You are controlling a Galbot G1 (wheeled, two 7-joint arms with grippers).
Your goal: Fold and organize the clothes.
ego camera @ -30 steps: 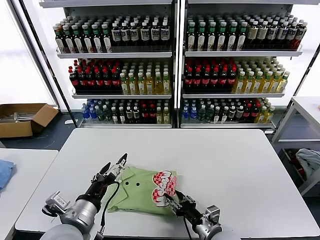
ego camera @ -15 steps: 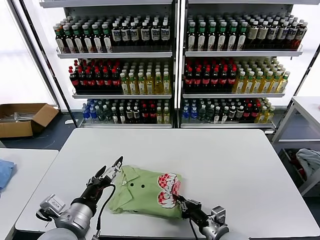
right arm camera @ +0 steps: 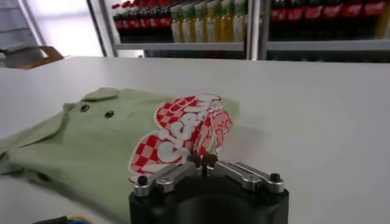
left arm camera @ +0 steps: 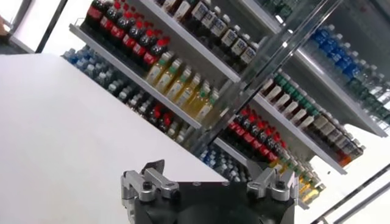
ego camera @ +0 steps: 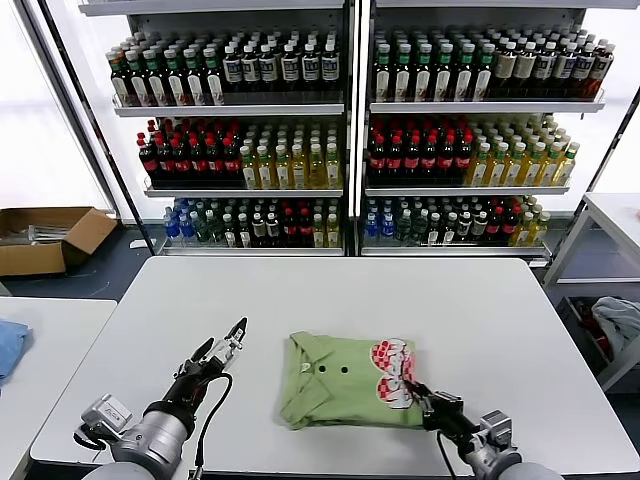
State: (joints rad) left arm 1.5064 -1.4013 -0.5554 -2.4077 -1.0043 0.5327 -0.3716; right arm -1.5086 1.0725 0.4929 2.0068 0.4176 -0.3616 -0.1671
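Note:
The clothes are one light green polo shirt (ego camera: pixel 335 385), folded into a rough rectangle near the table's front, collar and buttons toward the left. Its red-and-white checkered print (ego camera: pixel 392 372) lies at its right end. My right gripper (ego camera: pixel 412 389) is shut, pinching the shirt's edge at the print. The right wrist view shows the shirt (right arm camera: pixel 103 137) spread ahead of the right gripper (right arm camera: pixel 202 159), with the fabric nipped between the tips. My left gripper (ego camera: pixel 226 337) hovers open to the left of the shirt, apart from it. In its own view the left gripper (left arm camera: pixel 210 173) holds nothing.
The white table (ego camera: pixel 480 310) extends behind and to the right of the shirt. Shelves of bottles (ego camera: pixel 350 130) stand behind it. A cardboard box (ego camera: pixel 45 235) sits on the floor at left, a blue cloth (ego camera: pixel 8 345) on the side table, a pale bundle (ego camera: pixel 620 325) at far right.
My right gripper closed on the shirt's printed edge and moved right, dragging the shirt with it. The shirt now lies apart from the left gripper, which stayed open.

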